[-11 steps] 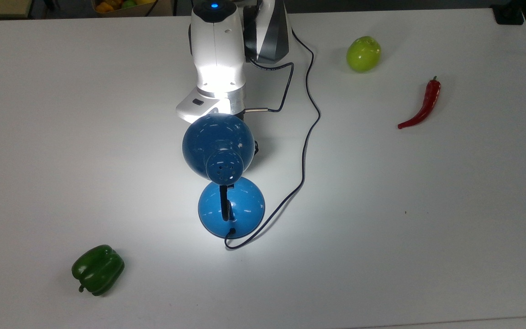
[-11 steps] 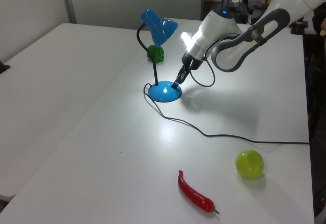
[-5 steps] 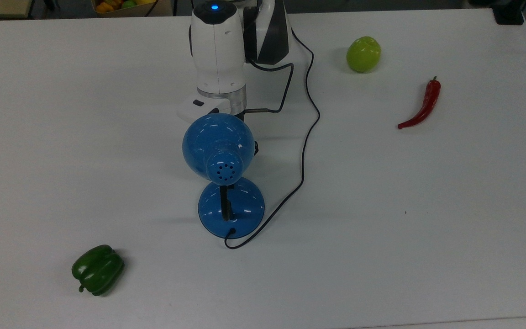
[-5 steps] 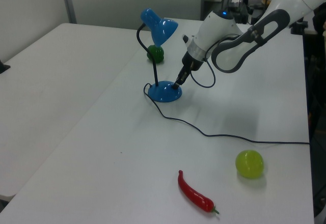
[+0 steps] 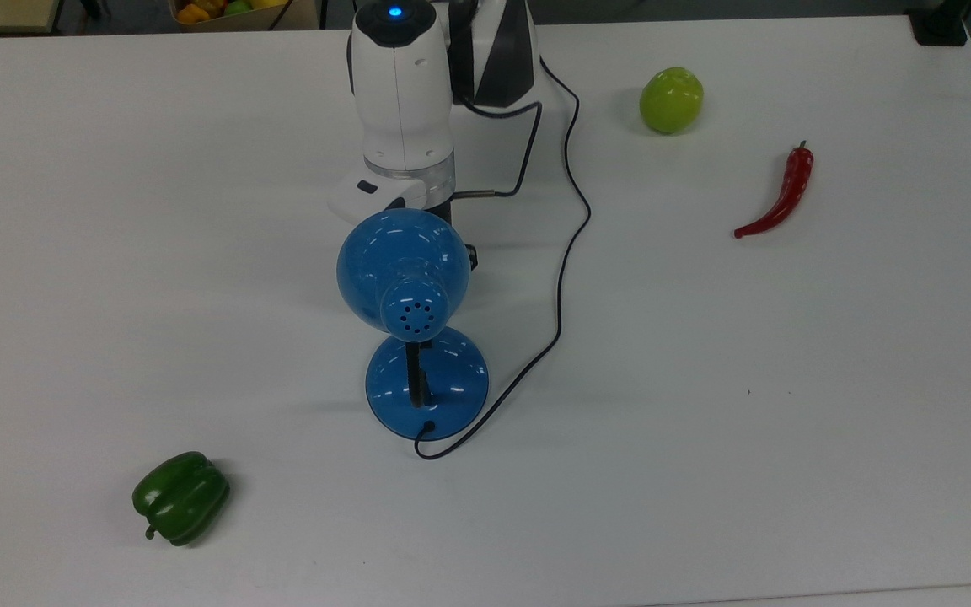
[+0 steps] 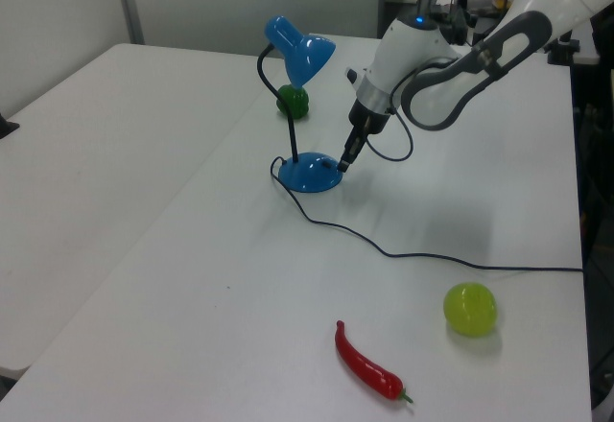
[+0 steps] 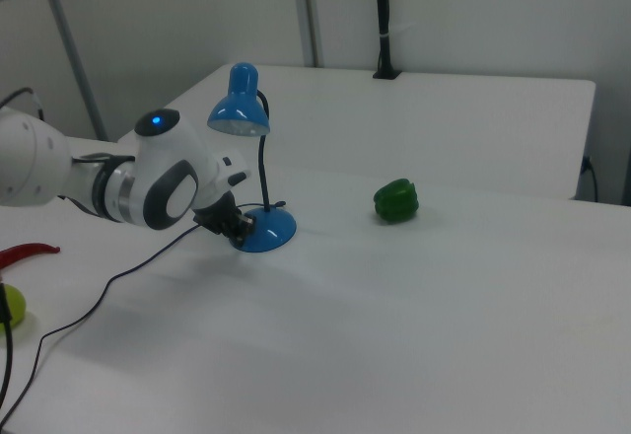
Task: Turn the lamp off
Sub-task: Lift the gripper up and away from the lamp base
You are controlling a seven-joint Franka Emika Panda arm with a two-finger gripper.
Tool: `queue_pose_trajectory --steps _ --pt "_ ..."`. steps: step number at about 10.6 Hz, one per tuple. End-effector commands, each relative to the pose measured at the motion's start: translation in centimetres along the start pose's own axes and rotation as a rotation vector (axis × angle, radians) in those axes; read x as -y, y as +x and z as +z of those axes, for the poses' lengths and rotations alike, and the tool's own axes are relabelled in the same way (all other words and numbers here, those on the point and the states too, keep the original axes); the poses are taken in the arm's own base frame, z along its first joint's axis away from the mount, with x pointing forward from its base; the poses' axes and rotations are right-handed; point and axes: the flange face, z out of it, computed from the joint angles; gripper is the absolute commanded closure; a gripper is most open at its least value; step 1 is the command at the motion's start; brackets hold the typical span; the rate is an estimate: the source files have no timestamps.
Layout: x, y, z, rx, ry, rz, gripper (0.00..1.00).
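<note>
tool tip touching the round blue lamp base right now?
Cannot tell. In the left view the tool ends right at the edge of the glossy blue desk lamp's round base, with neither contact nor a gap plainly visible.

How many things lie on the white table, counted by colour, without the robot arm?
Blue: 1, the glossy blue desk lamp
Green: 2, the dark green bell pepper and the round yellow-green fruit
Red: 1, the long red chili pepper
Total: 4

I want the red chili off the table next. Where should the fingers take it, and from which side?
Grip the red chili around its thicker upper body, just below the stem, coming straight down from above. It lies flat on the table with open space around it, and it curves and thins to a point, so the fingers should close across its width rather than along its length.
</note>
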Motion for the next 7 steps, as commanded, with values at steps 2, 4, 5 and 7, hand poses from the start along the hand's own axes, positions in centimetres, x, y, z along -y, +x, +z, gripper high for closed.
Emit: queue_pose_trajectory --steps 2,4,5,7 --pt "0.6 -2.4 -7.9 0.282 0.021 0.000 0.85" --pt "0.2 -2.9 -12.4 0.355 0.025 0.008 0.10" --pt "0.0 -3.1 -14.9 0.380 0.029 0.013 0.00" --pt "-0.9 -2.7 -20.2 0.431 0.033 0.037 0.00"
